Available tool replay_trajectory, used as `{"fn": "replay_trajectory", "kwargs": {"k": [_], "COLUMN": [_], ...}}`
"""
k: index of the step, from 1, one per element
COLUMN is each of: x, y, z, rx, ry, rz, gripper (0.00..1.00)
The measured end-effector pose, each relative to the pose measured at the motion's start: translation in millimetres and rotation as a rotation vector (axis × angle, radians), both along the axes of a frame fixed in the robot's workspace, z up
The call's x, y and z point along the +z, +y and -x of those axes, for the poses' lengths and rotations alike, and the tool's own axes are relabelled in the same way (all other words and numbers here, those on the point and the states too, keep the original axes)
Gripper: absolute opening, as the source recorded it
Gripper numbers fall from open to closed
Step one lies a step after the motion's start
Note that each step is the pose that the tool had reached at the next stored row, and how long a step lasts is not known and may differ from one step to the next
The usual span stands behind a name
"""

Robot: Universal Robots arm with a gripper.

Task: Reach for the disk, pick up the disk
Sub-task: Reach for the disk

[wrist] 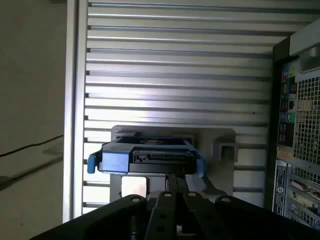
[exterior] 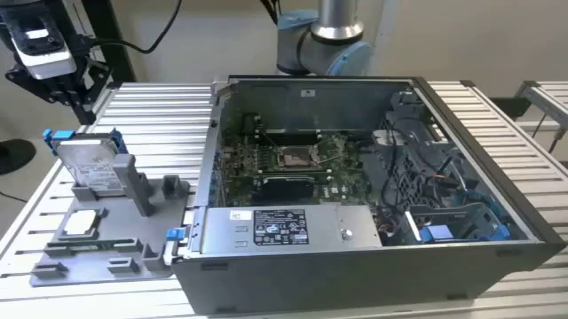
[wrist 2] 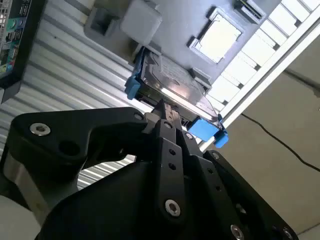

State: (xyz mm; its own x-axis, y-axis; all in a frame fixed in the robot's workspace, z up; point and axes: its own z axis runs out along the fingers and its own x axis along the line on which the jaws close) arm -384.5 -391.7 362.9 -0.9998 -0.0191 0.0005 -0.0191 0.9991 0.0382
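Exterior view: the gripper hangs just above the disk, which stands on edge in a grey fixture beside the open computer case. Second wrist view: fingers pinched together, empty, with the disk straight ahead. First wrist view: the disk's long edge runs crosswise to the fingers.

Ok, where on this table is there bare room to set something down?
Bare table slats lie beyond the grey holder, between the disk and the computer case, and beside the case at the exterior view's right. The holder is crowded: disk, processor chip, memory stick.
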Motion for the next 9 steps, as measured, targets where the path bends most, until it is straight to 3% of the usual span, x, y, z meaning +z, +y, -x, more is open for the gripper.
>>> {"fn": "replay_trajectory", "kwargs": {"k": [9], "x": [0.0], "y": [0.0], "z": [0.0], "rx": [0.0], "ry": [0.0], "rz": [0.0], "gripper": [0.0]}}
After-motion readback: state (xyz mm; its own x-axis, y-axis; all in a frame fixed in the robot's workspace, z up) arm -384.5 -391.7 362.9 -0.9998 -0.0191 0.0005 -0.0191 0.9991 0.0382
